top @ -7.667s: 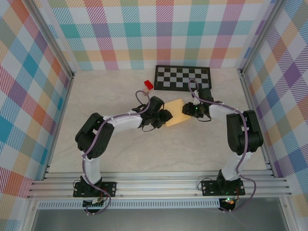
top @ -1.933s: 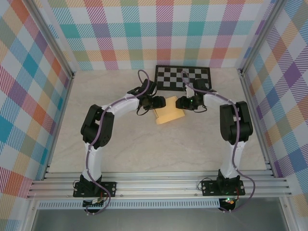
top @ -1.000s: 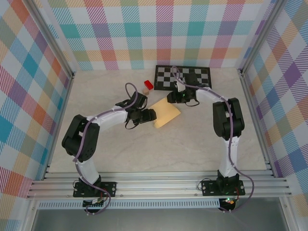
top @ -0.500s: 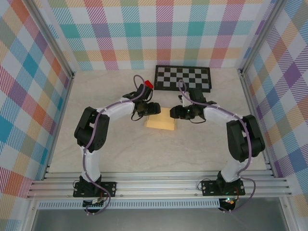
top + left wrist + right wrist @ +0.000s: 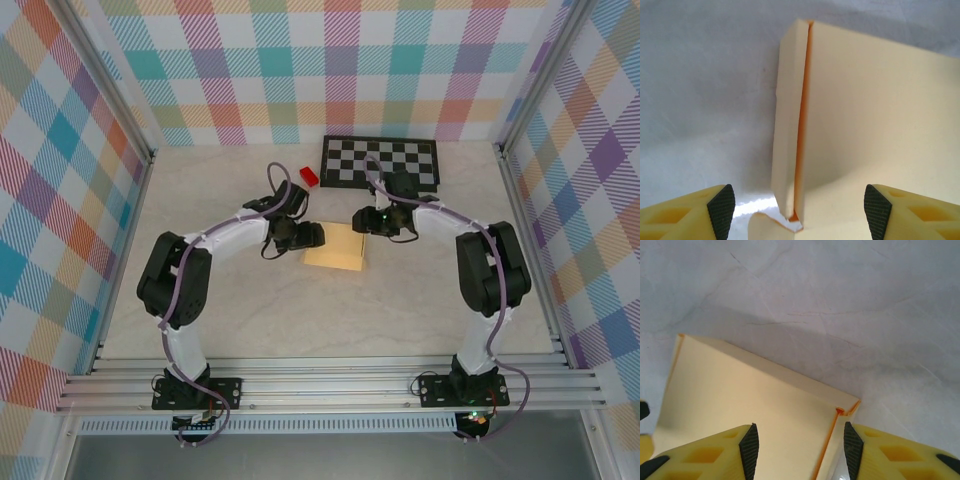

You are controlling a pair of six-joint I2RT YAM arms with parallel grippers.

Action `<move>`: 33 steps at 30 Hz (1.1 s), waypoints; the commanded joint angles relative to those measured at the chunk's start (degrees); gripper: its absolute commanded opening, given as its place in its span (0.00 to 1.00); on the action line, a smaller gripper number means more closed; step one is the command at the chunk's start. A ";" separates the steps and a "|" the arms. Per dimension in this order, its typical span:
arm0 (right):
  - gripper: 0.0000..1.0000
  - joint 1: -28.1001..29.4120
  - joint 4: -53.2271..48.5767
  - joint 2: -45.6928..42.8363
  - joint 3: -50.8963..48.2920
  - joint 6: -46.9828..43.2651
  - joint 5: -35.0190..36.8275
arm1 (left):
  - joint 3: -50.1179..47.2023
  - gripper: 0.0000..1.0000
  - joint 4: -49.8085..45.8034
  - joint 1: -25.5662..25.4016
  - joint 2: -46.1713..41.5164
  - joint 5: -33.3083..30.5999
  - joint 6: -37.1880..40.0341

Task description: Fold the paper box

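The paper box (image 5: 336, 250) lies flat in the middle of the table as a closed pale yellow-orange rectangle. My left gripper (image 5: 311, 236) sits at its left end, open. In the left wrist view the box (image 5: 875, 110) shows a side wall with an orange seam, and a small tab sticks out at the near corner between the wide-apart fingers (image 5: 721, 206). My right gripper (image 5: 362, 222) is at the box's far right corner, open. In the right wrist view its pads (image 5: 749, 444) straddle the box (image 5: 755, 390) corner and its orange seam.
A small red block (image 5: 309, 176) lies behind the left arm, beside the black-and-white checkerboard mat (image 5: 380, 162) at the back. Plaid walls with metal rails enclose the table (image 5: 260, 310) on three sides.
Over the last half second the box has stayed put. The left gripper has slid slightly nearer along the box's left end, and the right gripper has shifted a little farther back.
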 commanded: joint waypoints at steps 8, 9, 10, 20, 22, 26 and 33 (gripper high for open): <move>0.50 0.36 1.04 0.67 -1.01 4.51 0.05 | -2.61 0.71 0.87 -2.57 -2.52 4.12 -5.45; 0.50 0.36 1.14 0.59 -1.44 5.01 -0.07 | -2.78 0.70 1.06 -2.82 -2.61 4.21 -5.77; 0.50 0.41 1.47 0.51 -1.72 5.49 -0.21 | -2.87 0.69 1.24 -3.06 -2.74 4.17 -6.01; 0.49 1.24 2.70 -0.20 -4.28 8.83 -0.07 | -5.84 0.69 -2.94 -3.90 -6.92 0.95 -5.89; 0.49 1.24 2.96 -0.33 -4.67 8.92 -0.50 | -8.90 0.72 -2.04 -3.90 -9.38 0.99 -6.53; 0.49 1.24 4.24 -0.64 -5.21 8.53 -0.84 | -13.54 0.75 4.59 -3.99 -11.07 2.63 -7.53; 0.49 1.42 4.47 -0.45 -4.24 8.43 -1.30 | -9.23 0.74 8.62 -6.82 -5.55 3.61 -4.08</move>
